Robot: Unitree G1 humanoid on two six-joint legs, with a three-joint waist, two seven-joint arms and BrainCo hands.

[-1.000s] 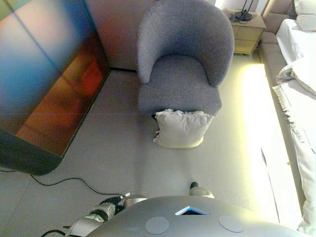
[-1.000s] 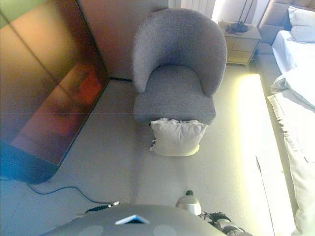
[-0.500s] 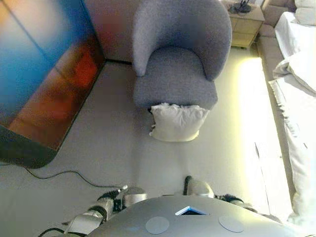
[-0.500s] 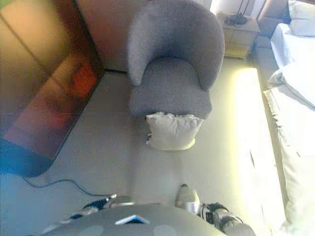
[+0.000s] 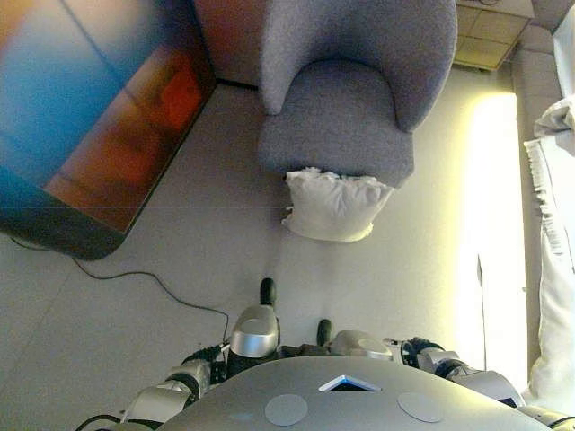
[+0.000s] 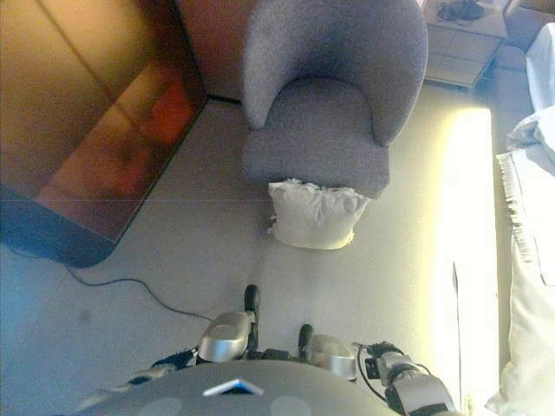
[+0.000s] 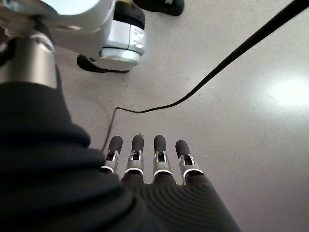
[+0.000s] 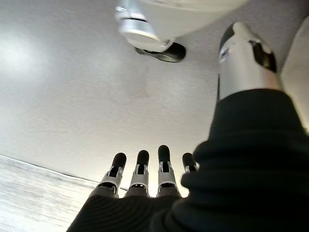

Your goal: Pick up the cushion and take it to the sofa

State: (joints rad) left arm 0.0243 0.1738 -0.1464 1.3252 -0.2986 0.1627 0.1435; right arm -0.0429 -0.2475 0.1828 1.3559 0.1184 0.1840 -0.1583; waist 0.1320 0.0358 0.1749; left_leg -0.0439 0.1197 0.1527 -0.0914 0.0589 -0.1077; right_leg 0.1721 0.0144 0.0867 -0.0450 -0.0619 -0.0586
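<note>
A white cushion (image 5: 334,205) stands on the floor and leans against the front of a grey armchair (image 5: 350,99); it also shows in the right eye view (image 6: 314,215). My left hand (image 7: 147,159) hangs over the bare floor with relaxed, straight fingers and holds nothing. My right hand (image 8: 145,169) hangs the same way over the floor, open and empty. Both hands are well short of the cushion, which lies ahead of me in the middle of the eye views.
A large dark glossy panel (image 5: 90,117) stands at the left. A black cable (image 5: 153,283) runs across the floor from it, also in the left wrist view (image 7: 217,72). A bedside cabinet (image 5: 490,36) is at the back right, and a bed with white bedding (image 5: 557,224) along the right.
The whole picture has shifted, so the camera has moved. The cushion still leans against the armchair in the same place.
</note>
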